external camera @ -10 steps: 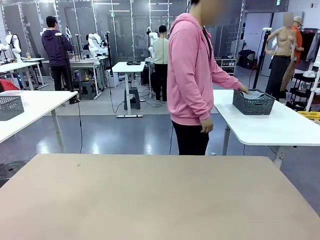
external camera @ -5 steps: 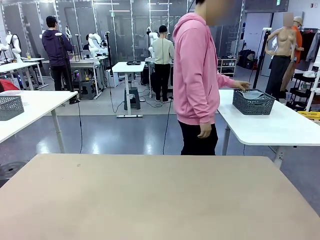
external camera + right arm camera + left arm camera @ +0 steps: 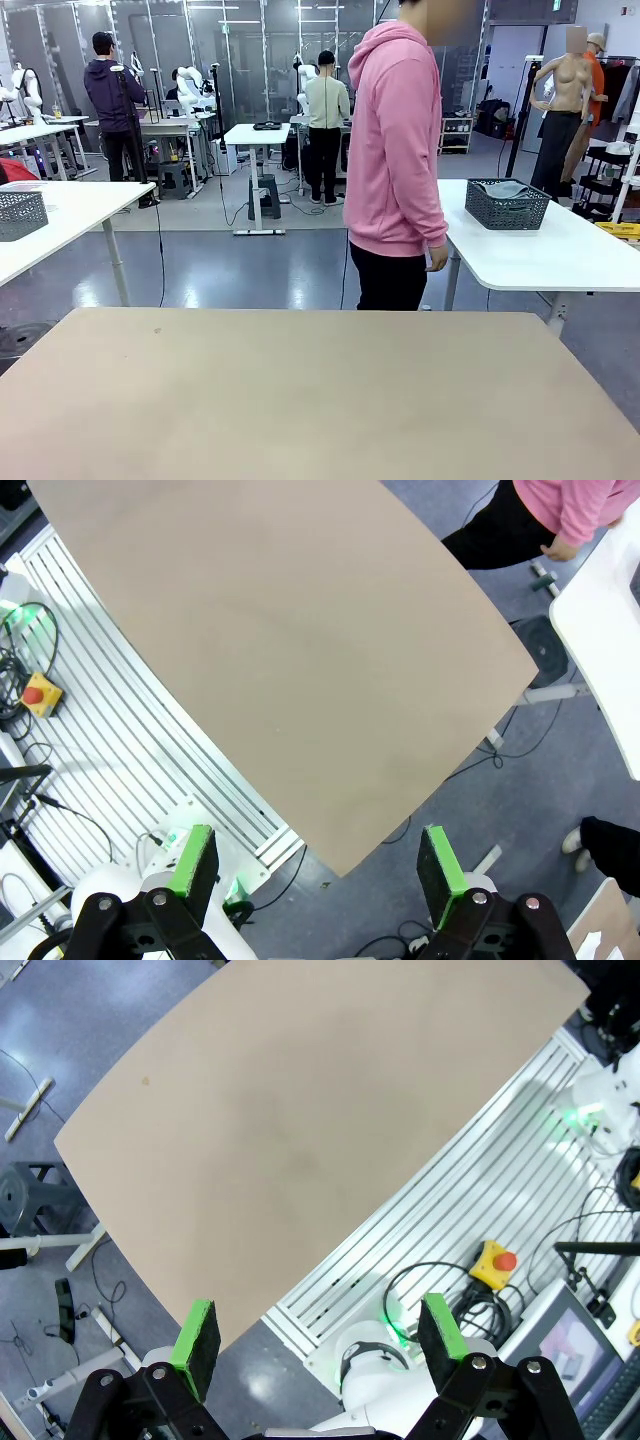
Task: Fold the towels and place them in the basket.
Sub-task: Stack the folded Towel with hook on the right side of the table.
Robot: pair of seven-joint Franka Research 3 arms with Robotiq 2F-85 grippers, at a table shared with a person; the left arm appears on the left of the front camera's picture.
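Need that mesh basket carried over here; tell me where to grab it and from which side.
Grip the solid top rim of the basket at a short end, coming down from above: it stands upright on the white side table, a folded towel fills the middle, and the sides taper.

Person (image 3: 395,150): pink hoodie, black trousers. Left claw (image 3: 320,1335), right claw (image 3: 315,865): black links, green pads, visible screws.
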